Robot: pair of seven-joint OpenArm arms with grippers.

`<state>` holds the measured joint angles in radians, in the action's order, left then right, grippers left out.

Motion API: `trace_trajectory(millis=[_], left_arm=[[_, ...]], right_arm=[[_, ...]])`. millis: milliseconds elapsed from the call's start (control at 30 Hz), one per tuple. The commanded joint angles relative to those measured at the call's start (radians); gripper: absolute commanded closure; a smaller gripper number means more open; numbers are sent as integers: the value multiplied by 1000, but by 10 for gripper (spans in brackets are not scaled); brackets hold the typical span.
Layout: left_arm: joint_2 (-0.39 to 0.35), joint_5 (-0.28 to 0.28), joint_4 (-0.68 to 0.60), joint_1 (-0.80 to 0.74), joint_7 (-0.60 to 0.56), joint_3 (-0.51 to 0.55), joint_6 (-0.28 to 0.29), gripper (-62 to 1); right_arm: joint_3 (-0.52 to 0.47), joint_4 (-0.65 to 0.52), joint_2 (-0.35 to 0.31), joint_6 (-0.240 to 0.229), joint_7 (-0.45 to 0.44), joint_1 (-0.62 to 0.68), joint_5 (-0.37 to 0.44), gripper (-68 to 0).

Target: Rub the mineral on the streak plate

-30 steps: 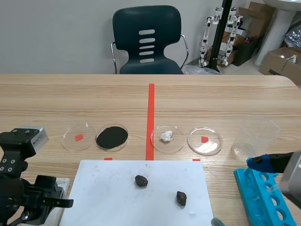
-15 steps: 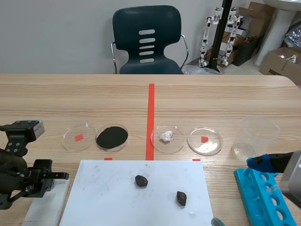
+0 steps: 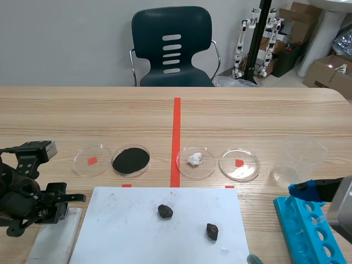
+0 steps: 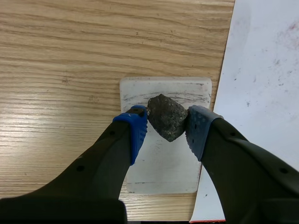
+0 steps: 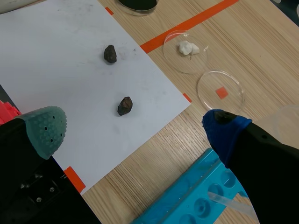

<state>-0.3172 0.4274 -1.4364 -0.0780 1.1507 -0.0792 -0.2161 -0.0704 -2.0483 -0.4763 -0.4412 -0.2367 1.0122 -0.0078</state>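
mineral (image 4: 167, 116), a dark grey, rough lump, sits pinched between the two blue pads of the left gripper (image 4: 167, 125), one pad pressed on each side of it. it hangs over the far half of the streak plate (image 4: 163, 161), a small white tile lying flat on the wooden table (image 3: 247, 115); whether the lump actually touches the tile i cannot tell. faint grey marks run across the tile close to the lump.

from the middle of the room, the left gripper (image 3: 61, 204) is low at about eight o'clock on the table, with the streak plate (image 3: 50, 242) under and just past it. the tile lies right against the nine o'clock edge of a white sheet (image 3: 132, 236). two more dark stones rest on that sheet, one (image 3: 165, 211) near its centre and the other (image 3: 212, 231) toward four o'clock from it, well apart.

beyond the sheet, at its twelve o'clock, four clear dishes stand in a row: an empty one (image 3: 92, 160), one filled with black powder (image 3: 131, 160), one holding a white lump (image 3: 196, 161), and another empty one (image 3: 239, 164). a clear plastic beaker (image 3: 297, 159) stands at three o'clock of the row, and a blue tube rack (image 3: 308, 234) lies at five o'clock on the table.

the right gripper (image 5: 133, 129) is spread wide and holds nothing, hovering above the sheet's edge near the rack.
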Motion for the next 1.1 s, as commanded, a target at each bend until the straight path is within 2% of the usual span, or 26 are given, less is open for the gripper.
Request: trace_trajectory(millis=[0, 400, 500, 633, 767, 833, 1000, 1067], left_arm=[[3, -5, 4, 10, -1, -3, -1, -100], [4, 4, 31, 17, -9, -35, 0, -100], [4, 40, 31, 17, -9, -35, 2, -100], [4, 109, 31, 17, -9, -35, 44, -100], [4, 131, 31, 17, -9, -35, 55, -100], [3, 103, 31, 17, -9, -35, 52, -100], [3, -59, 31, 17, 12, -35, -27, -100], [3, -108, 31, 17, 25, -35, -50, -100]], right_arm=[[-2, -20, 0, 4, -12, 4, 11, -608], [-2, -20, 0, 4, -12, 4, 11, -608], [-2, -20, 0, 4, -12, 4, 11, -608], [-2, -20, 0, 4, -12, 4, 11, -608], [-2, -20, 0, 4, -12, 4, 11, -608], [-2, -20, 0, 4, -12, 4, 11, -608], [-2, -20, 0, 4, -12, 4, 11, -608], [-2, -20, 0, 4, -12, 4, 11, -608]])
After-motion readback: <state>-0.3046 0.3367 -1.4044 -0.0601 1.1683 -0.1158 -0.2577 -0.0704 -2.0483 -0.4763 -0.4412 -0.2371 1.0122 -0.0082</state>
